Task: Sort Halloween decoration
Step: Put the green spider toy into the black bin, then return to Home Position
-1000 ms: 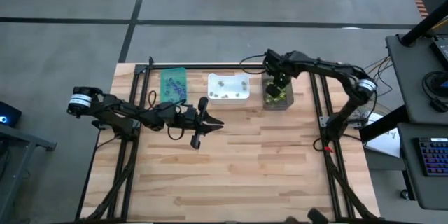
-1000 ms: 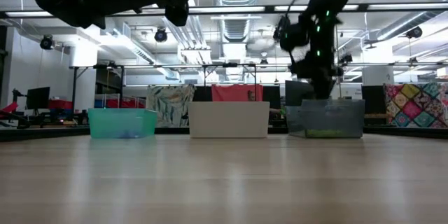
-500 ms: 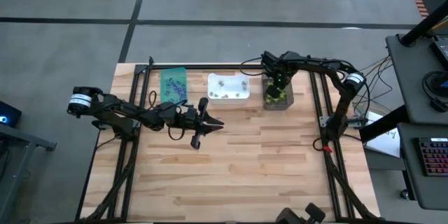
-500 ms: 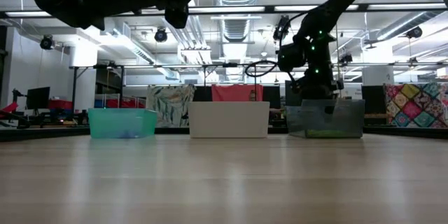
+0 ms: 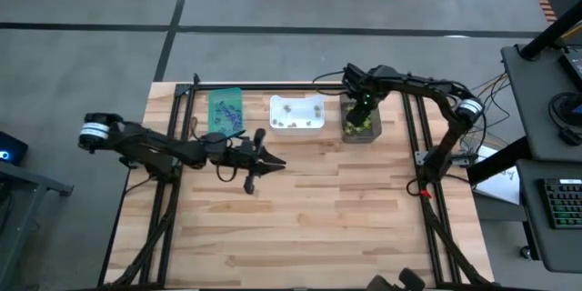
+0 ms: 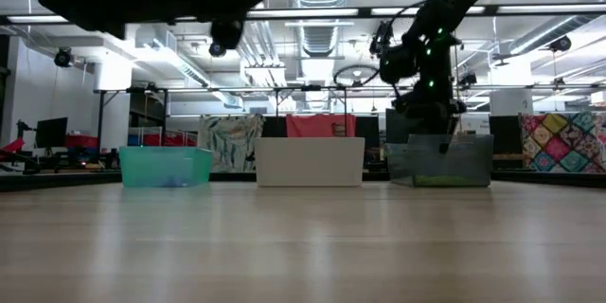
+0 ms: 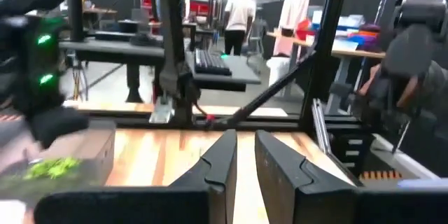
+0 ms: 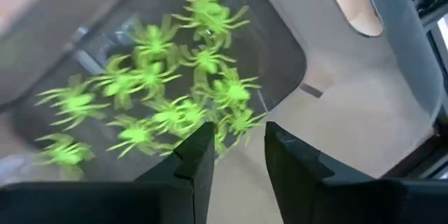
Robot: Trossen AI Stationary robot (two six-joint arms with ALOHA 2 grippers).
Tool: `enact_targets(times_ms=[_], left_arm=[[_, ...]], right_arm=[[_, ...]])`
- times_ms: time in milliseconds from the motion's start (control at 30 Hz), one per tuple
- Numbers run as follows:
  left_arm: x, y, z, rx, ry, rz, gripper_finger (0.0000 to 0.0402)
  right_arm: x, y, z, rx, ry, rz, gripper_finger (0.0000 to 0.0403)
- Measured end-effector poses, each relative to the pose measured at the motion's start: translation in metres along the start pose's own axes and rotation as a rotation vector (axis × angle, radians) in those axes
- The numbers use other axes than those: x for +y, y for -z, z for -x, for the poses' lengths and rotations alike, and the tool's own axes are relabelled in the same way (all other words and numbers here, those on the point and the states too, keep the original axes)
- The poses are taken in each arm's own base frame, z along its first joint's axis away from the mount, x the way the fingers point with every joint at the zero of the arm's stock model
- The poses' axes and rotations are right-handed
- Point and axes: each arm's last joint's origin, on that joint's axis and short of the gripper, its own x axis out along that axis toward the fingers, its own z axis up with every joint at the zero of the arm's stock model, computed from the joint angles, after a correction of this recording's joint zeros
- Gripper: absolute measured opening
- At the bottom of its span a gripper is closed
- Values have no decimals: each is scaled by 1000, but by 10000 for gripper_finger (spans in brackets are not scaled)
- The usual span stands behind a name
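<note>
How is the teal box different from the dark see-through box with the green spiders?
The teal plastic bin sits at the left end of the row; the dark see-through bin sits at the right end. The teal bin holds purple trinkets; the dark bin holds lime-green plastic spiders. The right gripper hangs over the dark bin; none hangs over the teal bin. Both are rectangular.

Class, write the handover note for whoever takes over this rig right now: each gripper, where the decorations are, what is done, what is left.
Right gripper: open, empty, above the dark bin, which holds lime-green spiders.
Left gripper: nearly shut, empty, hovering above the bare table in front of the bins.
Teal bin: purple pieces. White bin: a few pale pieces.
Done: no loose trinkets on the table.
Left: check that each bin holds a single colour; park both arms.
</note>
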Motion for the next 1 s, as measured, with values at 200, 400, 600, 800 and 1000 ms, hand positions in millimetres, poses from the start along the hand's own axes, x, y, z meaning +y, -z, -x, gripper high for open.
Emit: enact_targets(times_ms=[200,400,600,800,1000], left_arm=[[-4,-10,54,-7,-148,1,36],[-5,6,109,-39,-259,12,36],[-4,22,140,-70,-334,14,36],[-5,21,151,-72,-352,7,36],[-6,20,158,-71,-352,-16,35]], right_arm=[[13,25,39,-210,-79,65,108],[43,66,60,-544,-216,261,93],[65,114,64,-801,-277,420,76],[77,147,73,-984,-382,446,61],[88,168,79,-1148,-478,507,52]])
